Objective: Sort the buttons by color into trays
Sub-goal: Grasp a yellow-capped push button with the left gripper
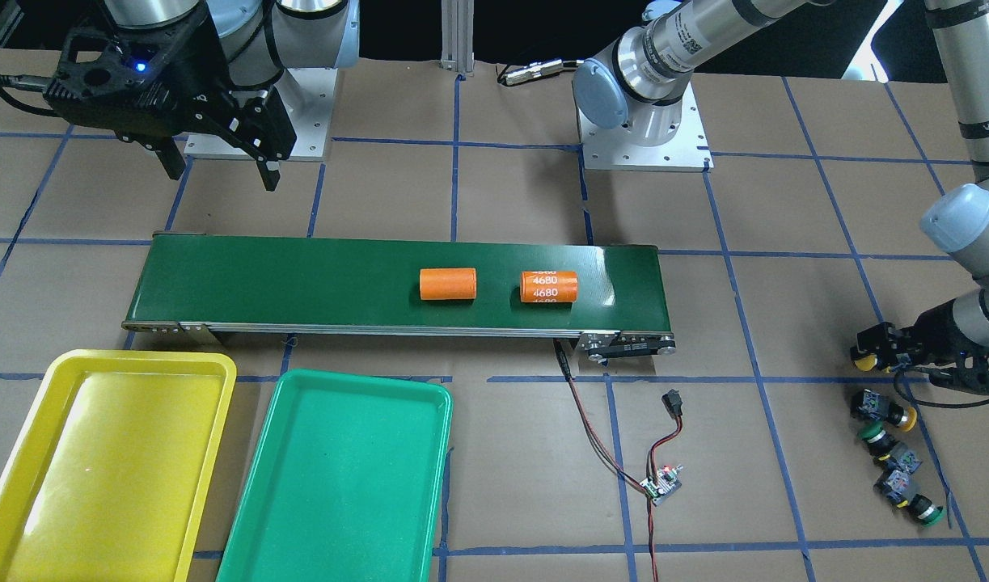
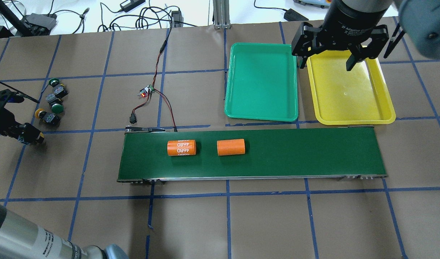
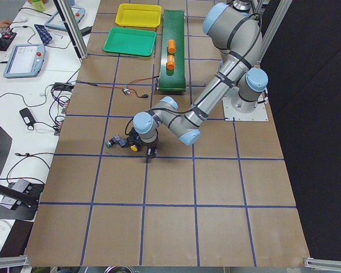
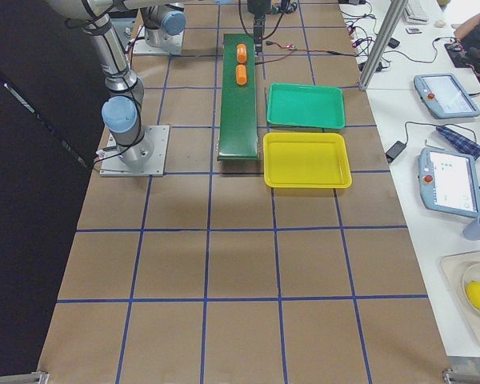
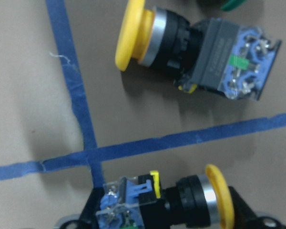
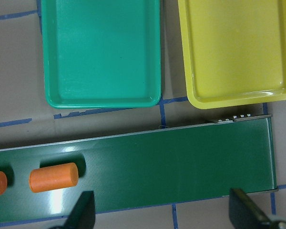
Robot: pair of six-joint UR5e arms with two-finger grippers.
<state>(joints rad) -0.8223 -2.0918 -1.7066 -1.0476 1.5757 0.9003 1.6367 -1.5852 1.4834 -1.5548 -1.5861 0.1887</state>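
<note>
The left arm's fingers (image 5: 243, 210) are closing around a yellow-capped, black-bodied push-button (image 5: 167, 207) at the far left of the brown counter (image 2: 191, 223), likely needing a straight lift clear of its yellow-capped twin (image 5: 195, 47), while the right arm's fingers (image 2: 350, 61) are hovering released across the dark-green conveyor belt (image 2: 295, 154) from the yellow plastic tray (image 2: 349, 90).

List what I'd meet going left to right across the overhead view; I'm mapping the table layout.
Three loose push-button switches → small circuit board → orange cylinder marked 4680 → green rectangular plastic tray → yellow rectangular plastic tray.
</note>
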